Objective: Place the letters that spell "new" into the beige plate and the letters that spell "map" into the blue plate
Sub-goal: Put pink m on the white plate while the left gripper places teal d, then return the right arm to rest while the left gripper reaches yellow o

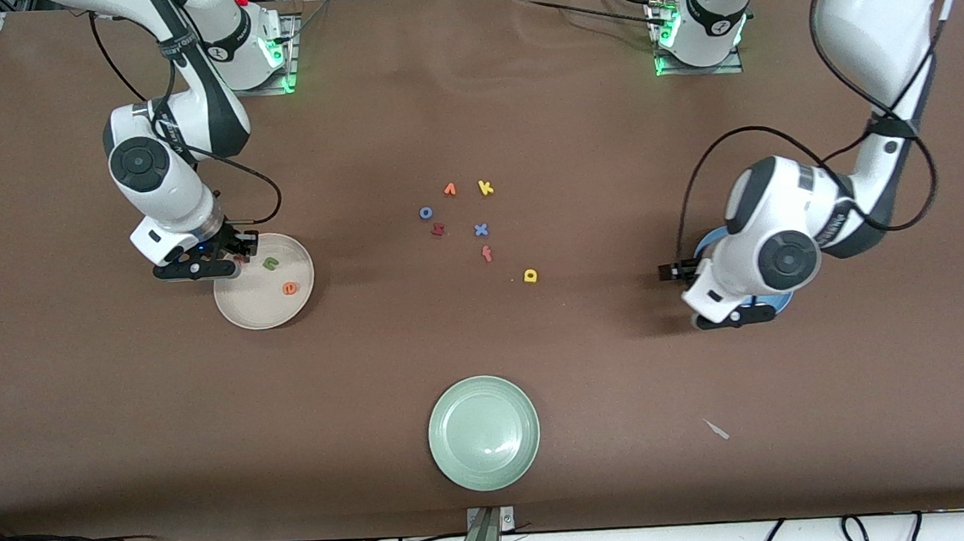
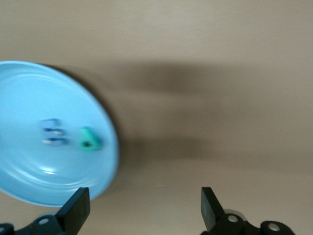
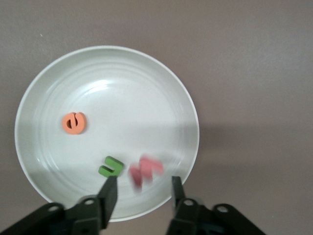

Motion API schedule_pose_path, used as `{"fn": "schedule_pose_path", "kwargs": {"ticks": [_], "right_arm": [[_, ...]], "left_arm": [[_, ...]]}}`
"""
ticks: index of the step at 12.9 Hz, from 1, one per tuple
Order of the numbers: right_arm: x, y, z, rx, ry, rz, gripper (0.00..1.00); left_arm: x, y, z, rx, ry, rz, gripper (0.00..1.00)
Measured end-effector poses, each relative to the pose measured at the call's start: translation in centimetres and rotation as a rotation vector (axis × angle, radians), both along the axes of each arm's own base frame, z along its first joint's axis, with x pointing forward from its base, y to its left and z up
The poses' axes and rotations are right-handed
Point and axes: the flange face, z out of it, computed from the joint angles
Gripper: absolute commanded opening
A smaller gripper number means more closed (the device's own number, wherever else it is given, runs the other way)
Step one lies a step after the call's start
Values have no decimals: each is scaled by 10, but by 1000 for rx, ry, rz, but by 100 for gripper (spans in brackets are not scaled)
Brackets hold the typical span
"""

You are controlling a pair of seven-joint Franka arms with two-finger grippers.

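The beige plate (image 1: pixel 260 311) (image 3: pixel 107 68) holds the green n (image 1: pixel 270 264) (image 3: pixel 111 166) and the orange e (image 1: pixel 290 288) (image 3: pixel 74 123). The pinkish-red w (image 3: pixel 145 171) shows blurred just off the tips of my right gripper (image 1: pixel 239 252) (image 3: pixel 143 195), which is open over that plate's rim. The blue plate (image 1: pixel 705 244) (image 2: pixel 29 88), mostly hidden under the left arm, holds the blue m (image 2: pixel 53 132) and the teal p (image 2: pixel 89 139). My left gripper (image 1: pixel 674 271) (image 2: pixel 144 210) is open and empty over the table beside that plate. The yellow a (image 1: pixel 531 276) lies on the table.
Mid-table lie an orange v (image 1: pixel 449 190), a yellow k (image 1: pixel 486 188), a blue o (image 1: pixel 425 212), a dark red h (image 1: pixel 438 229), a blue x (image 1: pixel 481 230) and a red f (image 1: pixel 488 254). A pale green plate (image 1: pixel 483 432) sits near the front edge.
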Motion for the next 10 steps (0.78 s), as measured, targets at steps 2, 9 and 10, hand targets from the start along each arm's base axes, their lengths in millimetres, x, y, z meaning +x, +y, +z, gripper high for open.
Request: {"fn": "schedule_pose_path", "kwargs": {"ticks": [2,9,10], "right_arm": [[20,5,31,5,37,-39,100],[78,23,208,67,79,36,100],[79,17,227,83,91,62,100]], "left_arm": [[-5,-46,5,-22,-66,49,100],[-46,-185,-29,-106,-203,213,100],[-53,-195,-42,-96,-206,208,100]]}}
